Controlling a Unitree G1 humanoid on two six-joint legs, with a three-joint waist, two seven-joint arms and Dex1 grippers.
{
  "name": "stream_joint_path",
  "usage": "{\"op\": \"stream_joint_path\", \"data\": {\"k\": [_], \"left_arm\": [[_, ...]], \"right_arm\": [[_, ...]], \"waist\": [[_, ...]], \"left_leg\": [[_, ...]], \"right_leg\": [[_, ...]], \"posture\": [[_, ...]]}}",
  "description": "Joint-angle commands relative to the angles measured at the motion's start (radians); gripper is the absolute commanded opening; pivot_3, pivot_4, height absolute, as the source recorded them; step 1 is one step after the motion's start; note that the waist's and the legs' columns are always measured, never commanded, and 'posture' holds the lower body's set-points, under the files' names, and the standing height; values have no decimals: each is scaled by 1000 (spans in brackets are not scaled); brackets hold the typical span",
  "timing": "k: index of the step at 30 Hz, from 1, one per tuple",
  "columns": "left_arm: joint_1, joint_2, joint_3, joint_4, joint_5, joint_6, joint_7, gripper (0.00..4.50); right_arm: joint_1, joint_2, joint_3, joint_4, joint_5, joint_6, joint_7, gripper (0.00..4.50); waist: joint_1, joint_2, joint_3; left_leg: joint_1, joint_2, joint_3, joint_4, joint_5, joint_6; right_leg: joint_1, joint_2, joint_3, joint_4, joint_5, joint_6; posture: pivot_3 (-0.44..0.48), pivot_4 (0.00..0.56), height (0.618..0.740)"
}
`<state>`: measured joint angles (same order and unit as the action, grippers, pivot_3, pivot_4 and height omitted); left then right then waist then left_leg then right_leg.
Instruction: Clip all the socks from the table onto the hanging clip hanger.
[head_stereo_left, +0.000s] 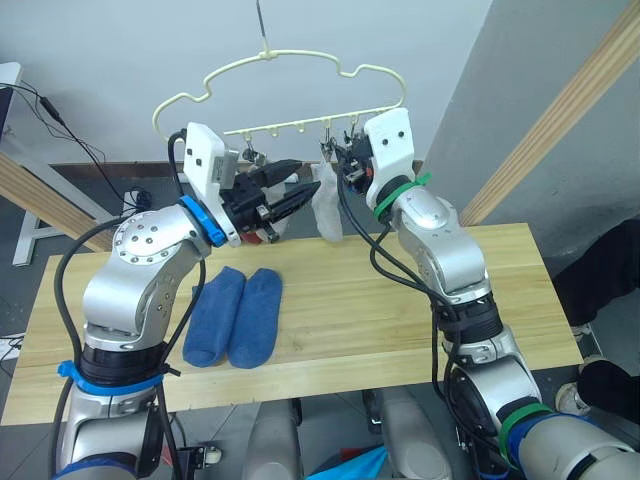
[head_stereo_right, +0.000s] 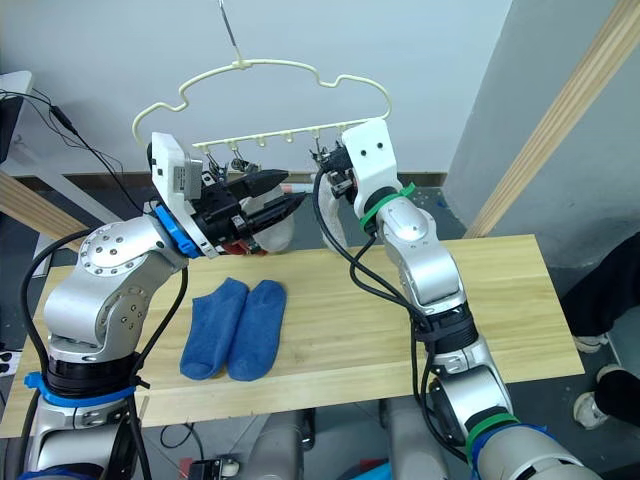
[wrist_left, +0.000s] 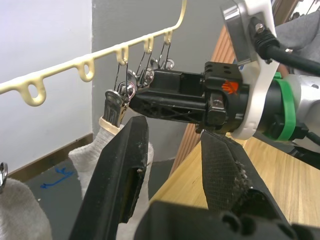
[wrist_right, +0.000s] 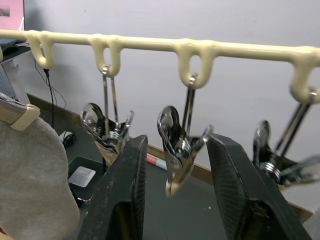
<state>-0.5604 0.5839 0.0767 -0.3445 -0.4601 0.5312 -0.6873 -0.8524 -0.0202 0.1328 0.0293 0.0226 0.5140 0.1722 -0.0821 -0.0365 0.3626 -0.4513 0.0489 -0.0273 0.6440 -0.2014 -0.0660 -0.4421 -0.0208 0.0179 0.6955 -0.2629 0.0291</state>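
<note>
The pale yellow-green clip hanger hangs above the table's far edge. Two blue socks lie side by side on the wood at front left. A light grey sock hangs from a clip, and a second grey sock hangs beside it. My left gripper is open just beside the hanging grey sock, holding nothing. My right gripper is open with an empty metal clip between its fingers. A bit of rust red shows behind my left gripper.
A slanted wooden pole rises at the right behind the table, and another beam runs at the left. Cables lie on the floor at the back left. A person's dark clothing is at the right edge.
</note>
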Motion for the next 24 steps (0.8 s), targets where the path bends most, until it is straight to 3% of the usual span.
{"op": "stream_joint_path", "data": {"k": [1,24], "left_arm": [[-15,-5,4,-20,1,-25,3,1990],[-29,-21,3,-17,-16,-7,-3,1990]], "right_arm": [[-32,20,0,-12,-1,-25,-7,1884],[-86,89,-48,39,27,-16,-32,1884]], "waist": [[0,0,0],[0,0,0]], "left_leg": [[0,0,0,0,0,0],[0,0,0,0,0,0]], "right_leg": [[0,0,0,0,0,0],[0,0,0,1,0,0]], "posture": [[-129,336,733],[-125,339,733]]}}
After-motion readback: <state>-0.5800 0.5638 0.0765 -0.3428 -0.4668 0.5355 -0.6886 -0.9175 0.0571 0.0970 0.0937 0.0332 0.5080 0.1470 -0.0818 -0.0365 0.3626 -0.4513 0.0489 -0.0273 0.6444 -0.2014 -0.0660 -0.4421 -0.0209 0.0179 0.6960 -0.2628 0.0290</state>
